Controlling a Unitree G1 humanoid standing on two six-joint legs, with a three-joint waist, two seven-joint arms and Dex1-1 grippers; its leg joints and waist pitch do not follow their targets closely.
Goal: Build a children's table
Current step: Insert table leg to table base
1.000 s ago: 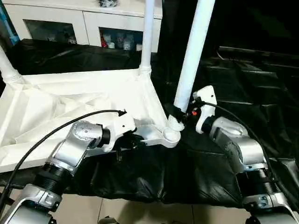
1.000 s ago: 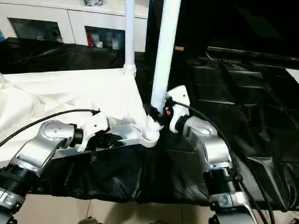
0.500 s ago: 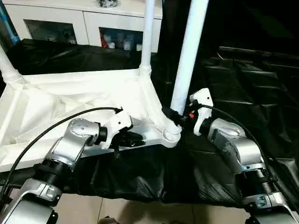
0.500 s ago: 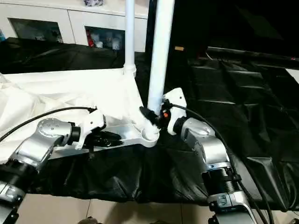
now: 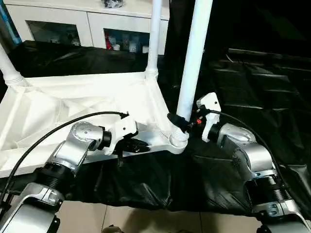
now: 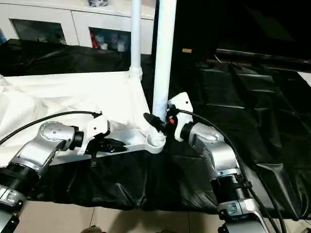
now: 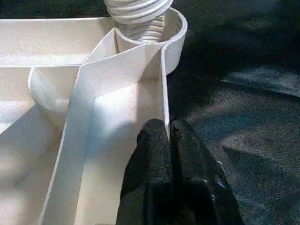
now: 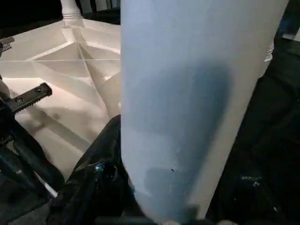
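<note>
We see the upturned table top (image 5: 73,104) filling the left of the frame, our right gripper (image 5: 183,124) clasping the leg (image 5: 193,63) at centre, and our left gripper (image 7: 167,140) pinched closed on its rim.

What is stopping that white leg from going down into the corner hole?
Nothing visible. The right gripper holds the leg near its base, upright over the corner socket, its threaded end already entering it. The left gripper pinches the tabletop's rim.

White table top (image 5: 73,104) lies underside up; three legs (image 5: 193,58) stand upright.
</note>
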